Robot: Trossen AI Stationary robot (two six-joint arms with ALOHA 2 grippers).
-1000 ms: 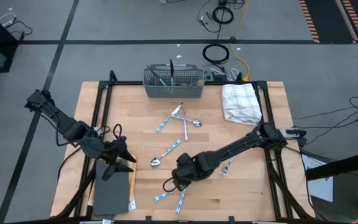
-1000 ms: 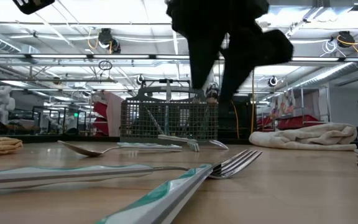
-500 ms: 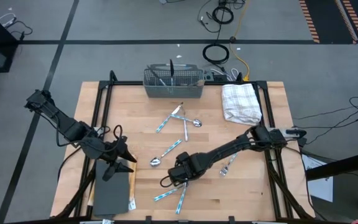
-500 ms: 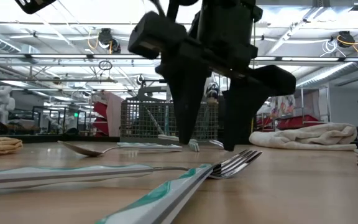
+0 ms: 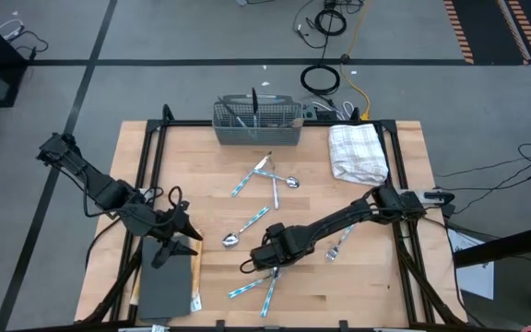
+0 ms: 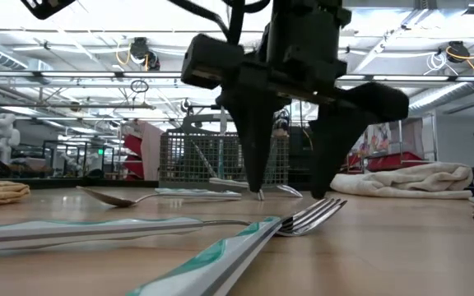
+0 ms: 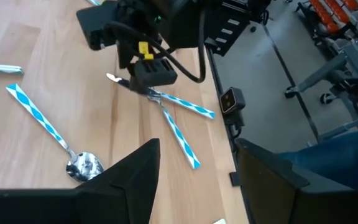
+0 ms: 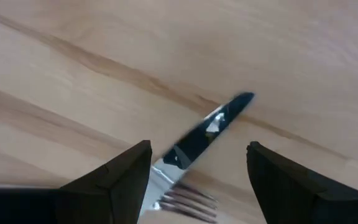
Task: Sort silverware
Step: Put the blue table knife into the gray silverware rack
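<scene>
At the table's left edge, my left gripper waits with its fingers spread and empty, beside the dark pad. Toward the middle, a spoon lies apart from the grey mesh basket at the far edge, where a few pieces already stand. Near the front centre, my right gripper has dropped within the last second from above the table to just over the wood, its fingers widening to partly open on the way; it holds nothing. A knife tip and fork tines show between them in the right wrist view, belonging to the crossed pair of silverware. I judge this as the approach to a pick, with closing yet to come. Farther right lie another fork and a folded cloth.
</scene>
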